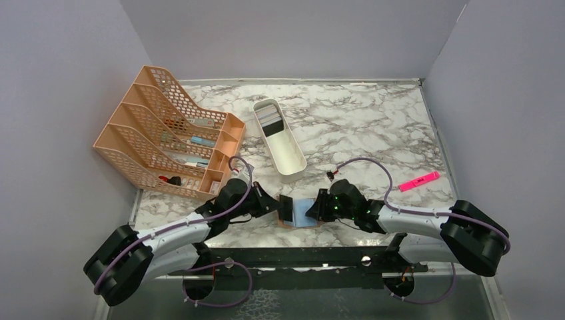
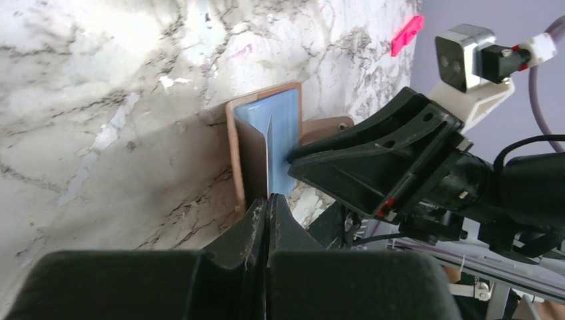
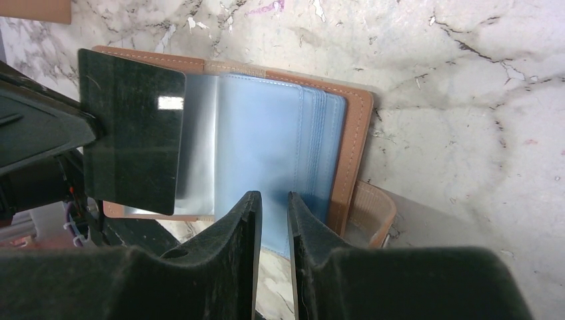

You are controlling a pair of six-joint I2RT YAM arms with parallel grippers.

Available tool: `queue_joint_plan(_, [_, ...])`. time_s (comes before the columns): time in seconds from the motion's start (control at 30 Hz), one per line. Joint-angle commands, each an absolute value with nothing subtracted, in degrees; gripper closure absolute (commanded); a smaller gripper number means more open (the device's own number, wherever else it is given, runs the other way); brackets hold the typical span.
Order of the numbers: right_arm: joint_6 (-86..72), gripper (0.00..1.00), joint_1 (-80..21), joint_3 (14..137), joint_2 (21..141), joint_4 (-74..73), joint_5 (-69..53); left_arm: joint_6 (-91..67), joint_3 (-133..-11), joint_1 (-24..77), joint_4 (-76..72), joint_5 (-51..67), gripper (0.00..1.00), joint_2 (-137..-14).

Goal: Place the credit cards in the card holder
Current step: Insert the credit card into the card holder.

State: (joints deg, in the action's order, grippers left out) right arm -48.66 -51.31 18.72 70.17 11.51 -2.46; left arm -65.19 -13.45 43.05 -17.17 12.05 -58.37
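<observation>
Mesh comes first on my left: an orange plastic file rack (image 1: 156, 127) with stepped, perforated dividers. Next to it lies a smooth white oblong tray (image 1: 291, 160) with stacked cards (image 1: 270, 119) at its far end. At the near edge, my left gripper (image 2: 268, 200) has its fingers pressed together on a thin, glossy black card (image 3: 130, 130), which is over the left half of the card holder (image 3: 353, 133). That holder lies open and flat, tan stitched leather-look framing soft, pale blue plastic sleeves (image 3: 266, 133). My right gripper (image 3: 274, 200) sits at the sleeves' near edge, jaws slightly apart; I cannot tell whether they clamp anything. Further right rests a pink highlighter (image 1: 420, 181). Everything sits on a grey-veined white marble-pattern table (image 1: 373, 127), boxed in by plain lilac-grey walls (image 1: 293, 33).
</observation>
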Motion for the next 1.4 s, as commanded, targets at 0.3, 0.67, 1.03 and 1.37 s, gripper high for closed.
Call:
queue_joint_plan(0.3, [-48.6,0.74,-51.59,17.36,71.39,7.85,-1.11,-66.46,-10.85,44.66,-22.12,7.49,1.0,-62.01])
queue_joint_plan(0.67, [-49.2,0.74,-51.59,16.39,72.04,9.66,-1.86,-67.75,-9.32,46.1,-28.65,5.74,1.0,-64.68])
queue_joint_plan(1.03, [-49.45,0.74,-51.59,15.65,71.2,9.77,-1.76,-67.64,-8.19,46.67,-31.92,4.38,1.0,-67.7])
queue_joint_plan(1.37, [-50.01,0.74,-51.59,15.56,71.78,10.66,-2.33,-67.31,-6.05,47.24,-33.15,2.49,1.0,-67.35])
